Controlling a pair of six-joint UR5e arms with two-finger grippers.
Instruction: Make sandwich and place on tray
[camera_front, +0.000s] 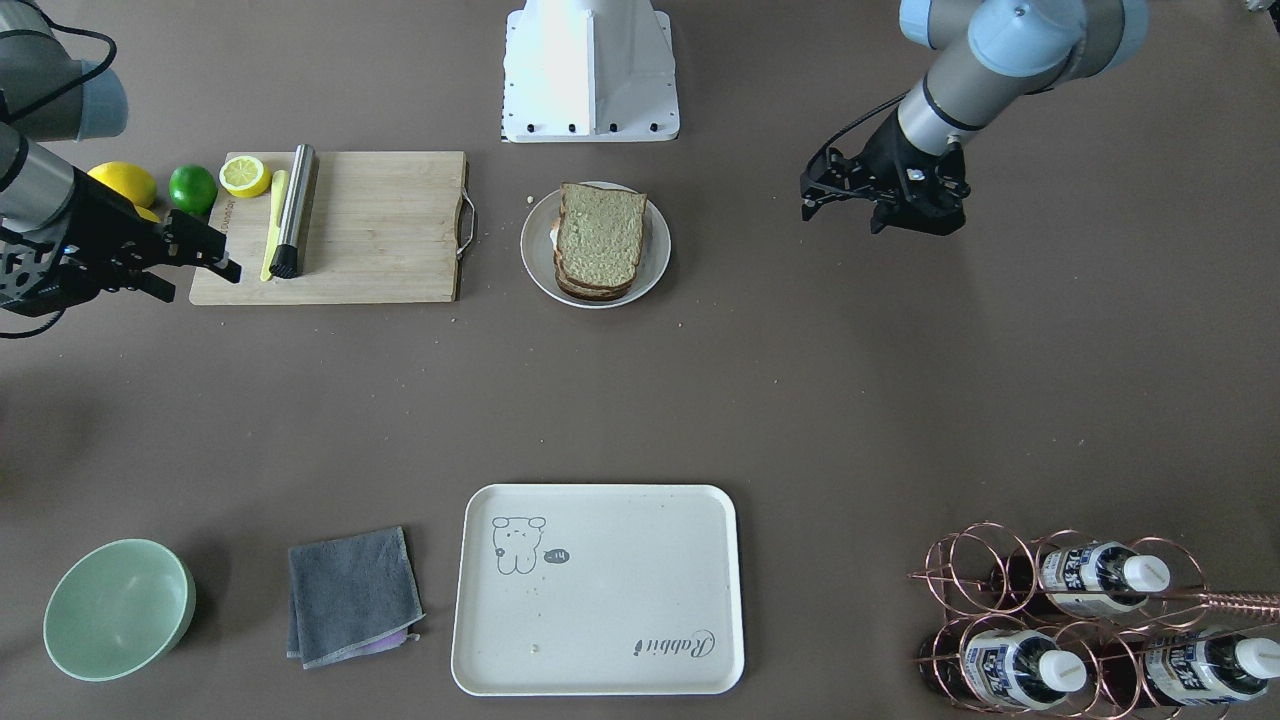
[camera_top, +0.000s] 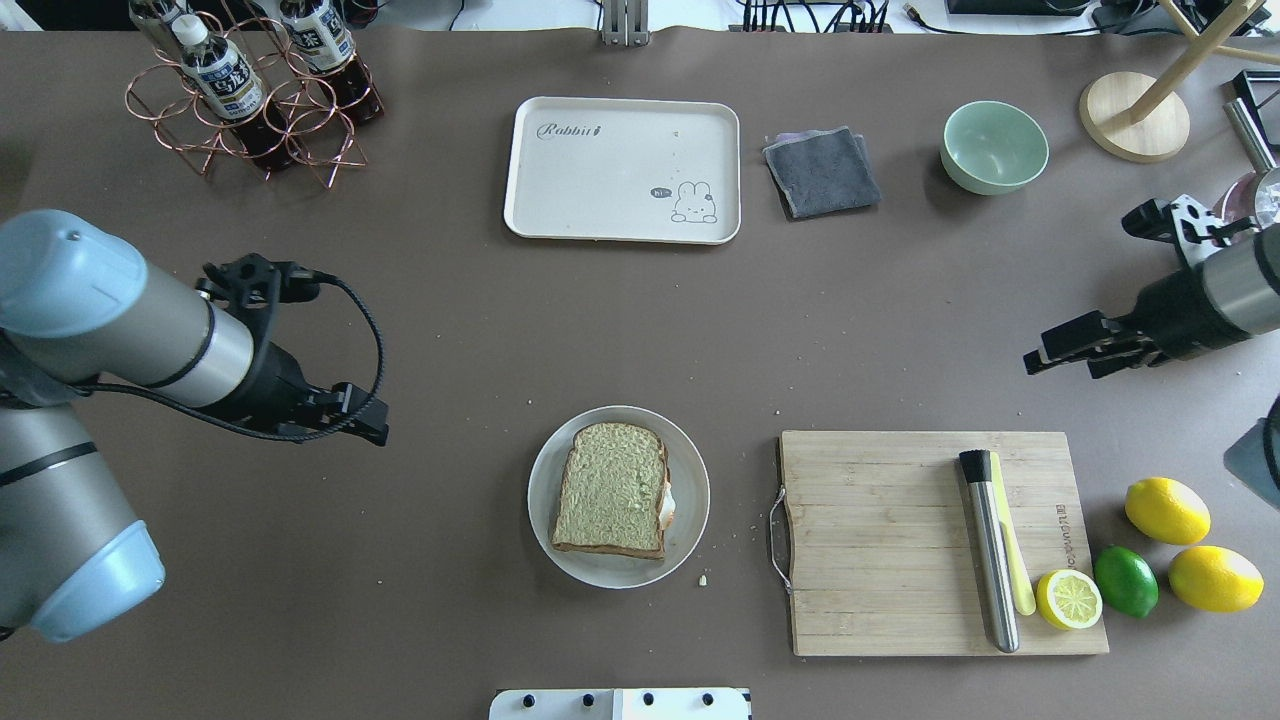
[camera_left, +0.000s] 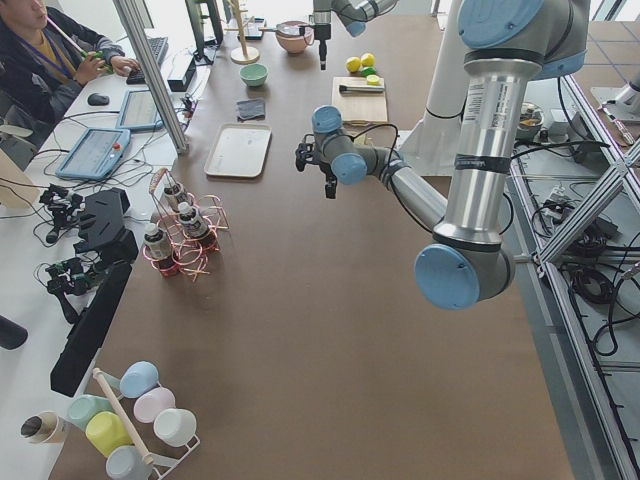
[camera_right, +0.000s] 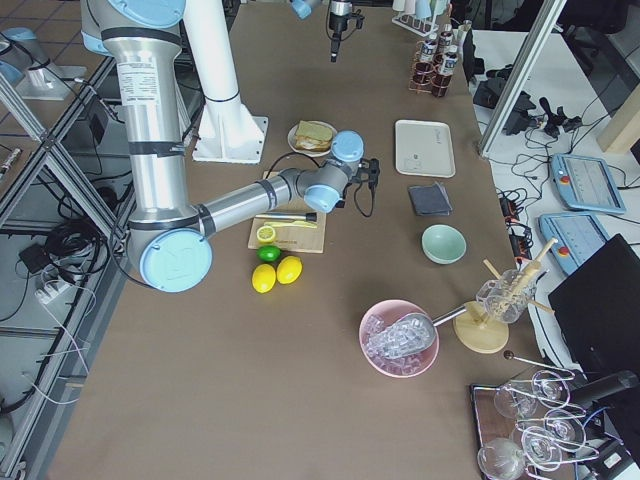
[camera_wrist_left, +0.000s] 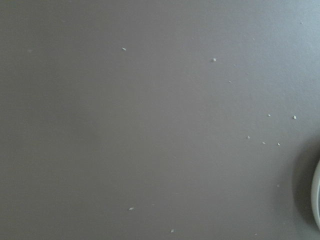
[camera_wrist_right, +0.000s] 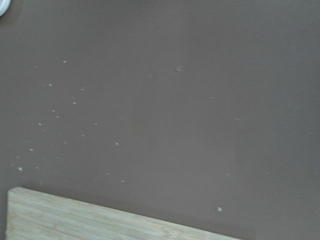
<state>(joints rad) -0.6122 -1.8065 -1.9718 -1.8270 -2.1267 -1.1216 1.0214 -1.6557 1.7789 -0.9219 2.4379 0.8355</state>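
My cam's just got brown table (camera_wrist_right: 200, 100), scattered crumbs (camera_wrist_right: 52, 111), and the board (camera_wrist_right: 75, 220) along the bottom edge.

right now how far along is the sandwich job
Done: the sandwich looks assembled on the plate, with egg peeking out at one side. In hand: nothing. The left gripper and right gripper are both open, off to either side of the plate. Left: getting the sandwich onto the tray, which holds only a few crumbs.
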